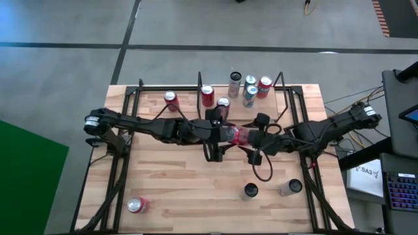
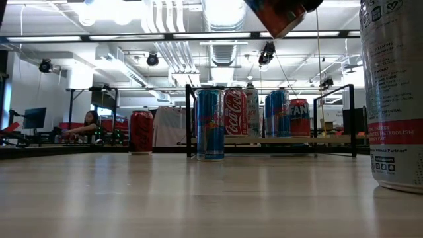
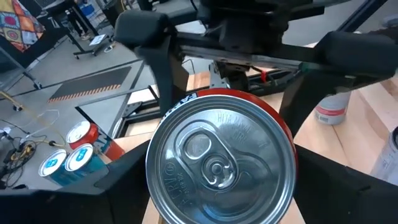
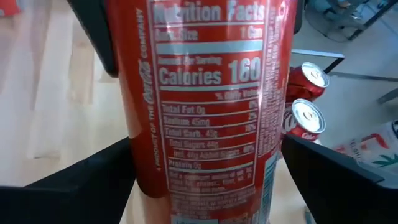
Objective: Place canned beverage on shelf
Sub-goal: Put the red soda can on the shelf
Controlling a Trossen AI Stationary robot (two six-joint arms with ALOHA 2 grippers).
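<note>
A red cola can hangs lying level in the air over the table's middle, between my two grippers. My left gripper is shut on the can's top end. My right gripper is open, a finger on either side of the can's bottom end. In the low view the can shows high above the table. The shelf, a light board in a black frame, stands at the table's far edge. Several cans stand upright on it. My left gripper pinches the can's side wall just behind its top rim between its two fingers. The fingers come about level from the table's left and lie along the can. The can is clear of the table, its pull-tab top facing my left wrist.
A blue can stands on the table in front of the shelf, and a red one to its left. Near the front edge are a dark can, a silver can and a red can standing upright.
</note>
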